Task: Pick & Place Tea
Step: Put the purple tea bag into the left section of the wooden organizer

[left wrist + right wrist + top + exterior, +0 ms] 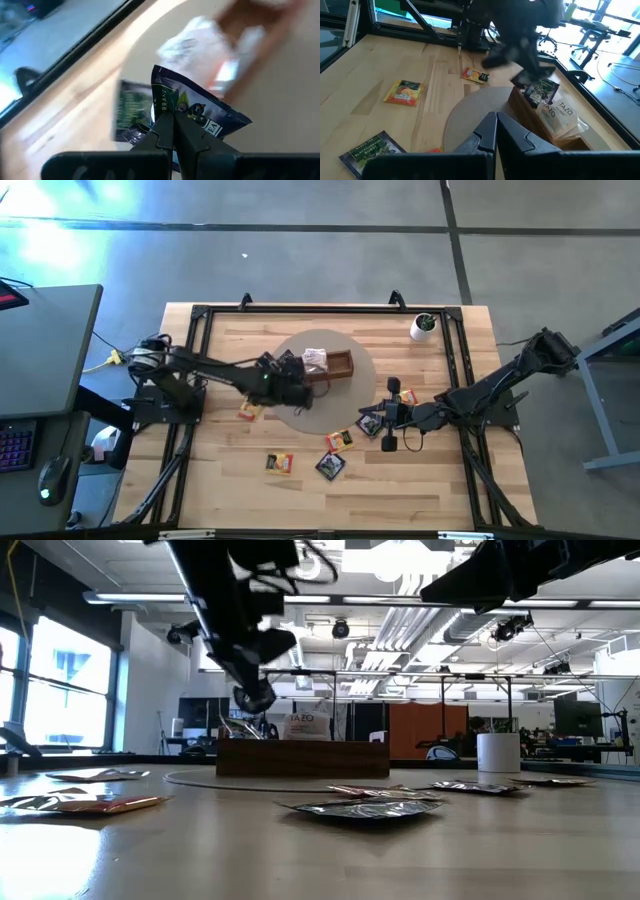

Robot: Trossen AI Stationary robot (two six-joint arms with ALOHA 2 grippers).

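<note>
My left gripper [297,385] is over the round grey mat, at the left end of the brown wooden tray [342,366], shut on a black tea sachet [195,107]. The right wrist view shows that sachet [543,91] just above the tray [530,112]. White sachets [560,115] stand in the tray. My right gripper [384,422] is high over the table right of the mat, shut and holding nothing, beside a black sachet [369,424]. Several more sachets lie flat on the table, among them yellow-orange ones [279,464] [250,410] and a black one [331,466]. My left gripper pinches the black sachet between its two fingers at one edge [173,111]. The fingers come slanting down from the table's left. The sachet is lifted clear and hangs tilted below the fingers [530,75], over the tray's end.
A round grey mat [350,408] lies under the tray. A small white cup [424,326] stands at the far right corner. A black frame [200,320] runs around the wooden table. The near part of the table holds only scattered sachets [365,807].
</note>
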